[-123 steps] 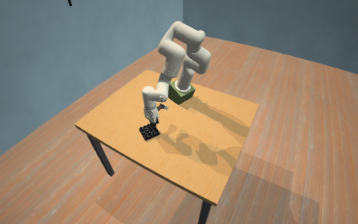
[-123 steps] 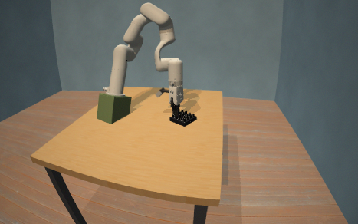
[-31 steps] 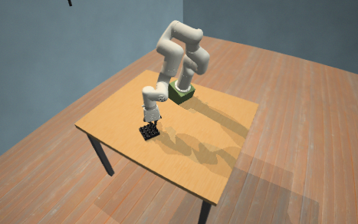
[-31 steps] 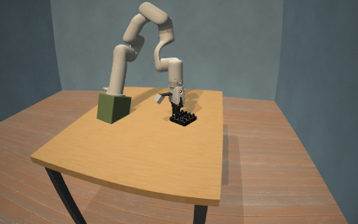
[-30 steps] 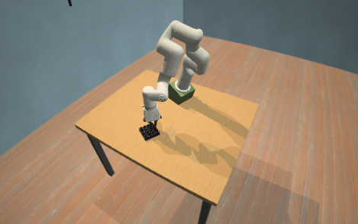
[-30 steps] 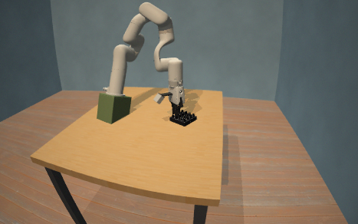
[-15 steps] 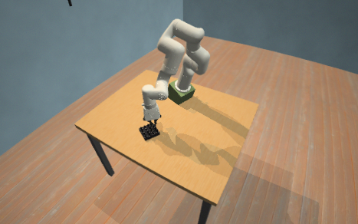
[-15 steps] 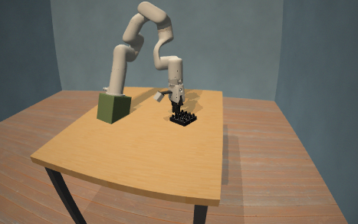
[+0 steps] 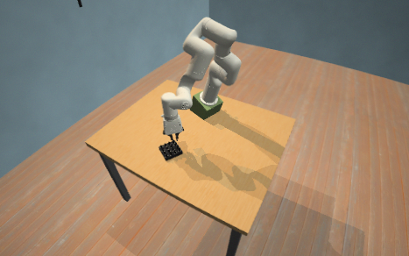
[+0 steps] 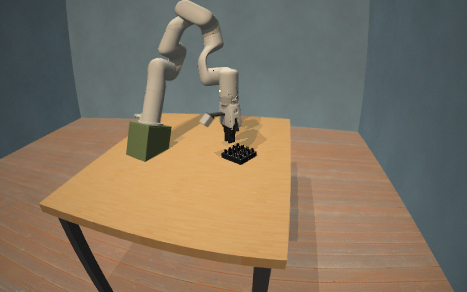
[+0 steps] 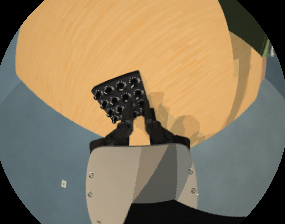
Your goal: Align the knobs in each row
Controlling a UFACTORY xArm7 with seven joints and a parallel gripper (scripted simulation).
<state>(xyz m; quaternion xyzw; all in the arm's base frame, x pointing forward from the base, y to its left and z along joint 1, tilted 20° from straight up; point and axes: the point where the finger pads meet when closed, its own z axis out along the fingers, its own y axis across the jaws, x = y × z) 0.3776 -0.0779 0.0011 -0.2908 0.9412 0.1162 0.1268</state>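
While the gripper hangs just above the knob box, its jaws stand slightly parted, pinching nothing; the box rests on the table, apart from the green pedestal.

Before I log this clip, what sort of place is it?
Probably a bare test room for bench manipulation: a lone wooden table on plank flooring, plain blue-grey walls, and one arm on a green block above a small black knob box.

arm: on green pedestal | end effector: above knob box, apart | table: wooden
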